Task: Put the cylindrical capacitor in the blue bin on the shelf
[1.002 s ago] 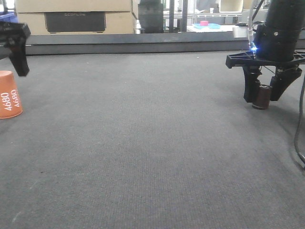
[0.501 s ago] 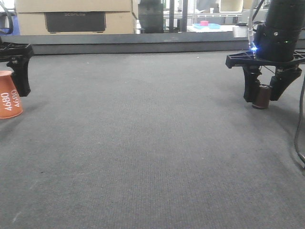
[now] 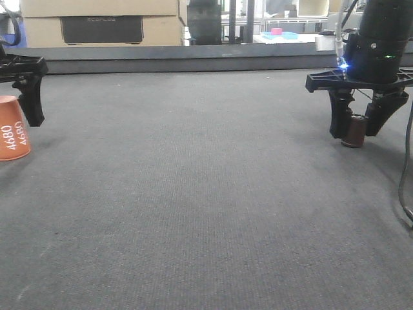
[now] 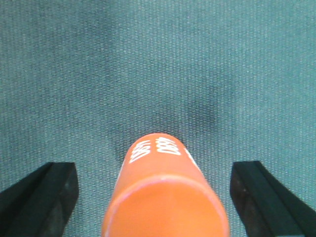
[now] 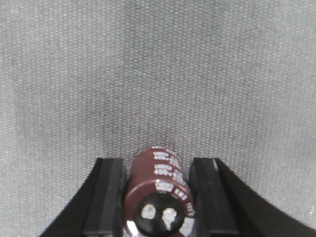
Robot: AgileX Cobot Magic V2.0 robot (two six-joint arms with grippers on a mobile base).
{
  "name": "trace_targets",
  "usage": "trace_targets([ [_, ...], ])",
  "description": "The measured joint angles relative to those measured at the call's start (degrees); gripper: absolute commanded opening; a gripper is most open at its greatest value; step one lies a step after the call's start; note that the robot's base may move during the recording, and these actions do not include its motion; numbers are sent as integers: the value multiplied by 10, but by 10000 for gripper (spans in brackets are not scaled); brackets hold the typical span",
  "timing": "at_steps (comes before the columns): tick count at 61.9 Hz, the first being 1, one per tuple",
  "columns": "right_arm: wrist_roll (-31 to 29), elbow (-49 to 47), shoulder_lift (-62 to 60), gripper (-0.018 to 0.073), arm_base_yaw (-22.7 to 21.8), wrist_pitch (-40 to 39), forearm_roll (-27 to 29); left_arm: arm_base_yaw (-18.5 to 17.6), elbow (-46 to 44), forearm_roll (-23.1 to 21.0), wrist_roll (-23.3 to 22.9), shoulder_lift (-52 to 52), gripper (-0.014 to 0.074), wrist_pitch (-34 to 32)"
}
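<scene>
Grey woven mat [image 3: 193, 194] across the whole work surface. My right gripper [image 3: 355, 126] hangs low over the mat's far right side, its two black fingers [image 5: 109, 192] narrowed until the pads press on either side of the cylindrical capacitor [image 5: 157, 192]. I have it clamped. The capacitor is dark brown with white print, its end with two silver terminals turned up toward my wrist camera. From the front it sits between the fingertips, slightly tilted, with its base at mat level; I cannot tell whether it touches the mat. My left gripper [image 4: 153, 185] is at the far left edge, spread wide and holding nothing. The orange tapered piece [image 3: 11, 129] marked "4680" stands between its fingers, clear of both. Behind the mat's back edge is a cardboard box [image 3: 97, 19], and further off a light-blue tray [image 3: 281, 35] with something pink on it.
</scene>
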Motion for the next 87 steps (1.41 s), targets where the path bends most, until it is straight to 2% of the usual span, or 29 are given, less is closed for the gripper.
trace_targets([
  [3,0,0,0,-165,0,0,0,0,0,0,0,0,453,0],
  [5,0,0,0,-165,0,0,0,0,0,0,0,0,391,0],
  [13,0,0,0,-165,0,0,0,0,0,0,0,0,77,4],
  [19,0,0,0,-165,0,0,0,0,0,0,0,0,-115,4],
  [36,0,0,-15,-165,0,0,0,0,0,0,0,-1,-111,9],
  [43,0,0,-46,-165,0,-2,-2,-6,1,3,19,-22,-111,10],
  [50,0,8,-86,-165,0,-20,-12,-22,9,5,35,-64,-111,-20],
  [56,0,37,-124,-165,0,-52,-19,-36,36,0,39,-110,-111,-71],
  [67,0,141,-211,-165,0,-141,-33,-44,147,-50,39,-194,-111,-203],
  [77,0,270,-299,-165,0,-274,-41,-44,275,-90,41,-276,-111,-345],
  [87,0,396,-391,-165,0,-378,-41,-44,368,-97,41,-361,-111,-439],
])
